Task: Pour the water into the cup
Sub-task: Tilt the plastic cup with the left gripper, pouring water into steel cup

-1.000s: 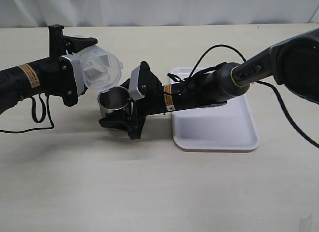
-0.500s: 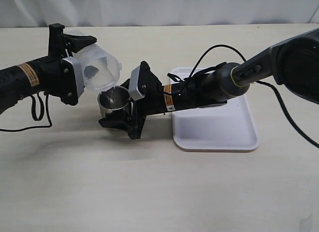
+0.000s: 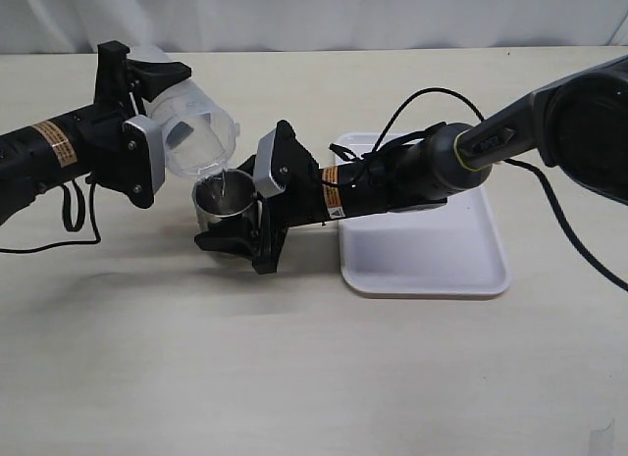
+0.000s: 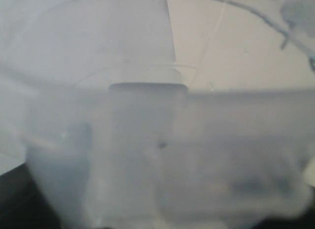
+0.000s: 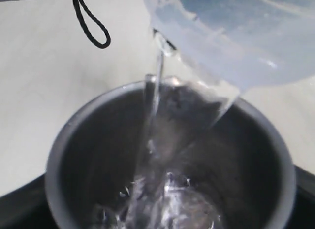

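Note:
My right gripper (image 3: 235, 238) is shut on the steel cup (image 3: 222, 203), holding it upright on the table left of the tray. The cup's dark inside fills the right wrist view (image 5: 98, 155). My left gripper (image 3: 147, 132) is shut on the translucent plastic beaker (image 3: 192, 129), tilted mouth-down with its lip right above the cup's rim. A thin stream of water (image 5: 154, 98) runs from the beaker's lip (image 5: 162, 39) into the cup and splashes at the bottom (image 5: 167, 204). The beaker's wall (image 4: 157, 155) fills the left wrist view and hides the jaws there.
A white rectangular tray (image 3: 442, 250) lies to the right of the cup, under the right arm. A black cable (image 3: 83, 226) loops on the table below the left arm, and another shows in the right wrist view (image 5: 88, 22).
The left gripper has tipped the beaker further down and brought its lip to the cup's rim. Water now streams into the cup. The right gripper and cup have stayed still.

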Action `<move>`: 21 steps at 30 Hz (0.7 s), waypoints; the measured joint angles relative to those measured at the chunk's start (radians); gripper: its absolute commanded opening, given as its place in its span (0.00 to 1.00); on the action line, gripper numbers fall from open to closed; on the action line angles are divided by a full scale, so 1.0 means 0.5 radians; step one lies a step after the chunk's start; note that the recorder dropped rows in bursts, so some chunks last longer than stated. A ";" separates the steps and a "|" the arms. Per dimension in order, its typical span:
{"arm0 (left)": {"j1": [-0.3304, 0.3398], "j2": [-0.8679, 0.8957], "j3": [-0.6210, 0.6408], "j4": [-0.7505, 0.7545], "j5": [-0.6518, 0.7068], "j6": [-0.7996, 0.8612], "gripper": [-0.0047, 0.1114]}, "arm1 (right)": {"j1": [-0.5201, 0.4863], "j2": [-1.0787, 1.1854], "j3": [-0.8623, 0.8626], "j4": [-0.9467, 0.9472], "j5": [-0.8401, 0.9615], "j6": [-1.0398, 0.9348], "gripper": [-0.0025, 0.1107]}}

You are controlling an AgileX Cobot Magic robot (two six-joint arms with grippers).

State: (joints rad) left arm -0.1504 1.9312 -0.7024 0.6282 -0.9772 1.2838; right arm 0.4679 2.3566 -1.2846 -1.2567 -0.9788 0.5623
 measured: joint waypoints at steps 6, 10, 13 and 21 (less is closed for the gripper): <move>0.000 0.000 0.000 0.000 -0.022 0.049 0.04 | 0.000 0.008 0.000 0.000 0.000 0.000 0.06; 0.000 0.000 0.000 -0.008 -0.025 0.101 0.04 | 0.000 0.022 0.000 0.000 0.013 0.000 0.06; 0.000 0.000 0.000 -0.008 -0.045 0.110 0.04 | 0.000 0.022 0.000 0.000 0.017 0.000 0.06; 0.000 0.000 0.000 -0.020 -0.098 0.204 0.04 | 0.000 0.022 0.000 0.000 0.017 0.000 0.06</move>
State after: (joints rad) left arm -0.1504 1.9312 -0.7024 0.6180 -1.0261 1.3858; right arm 0.4679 2.3674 -1.2846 -1.2567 -0.9703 0.5623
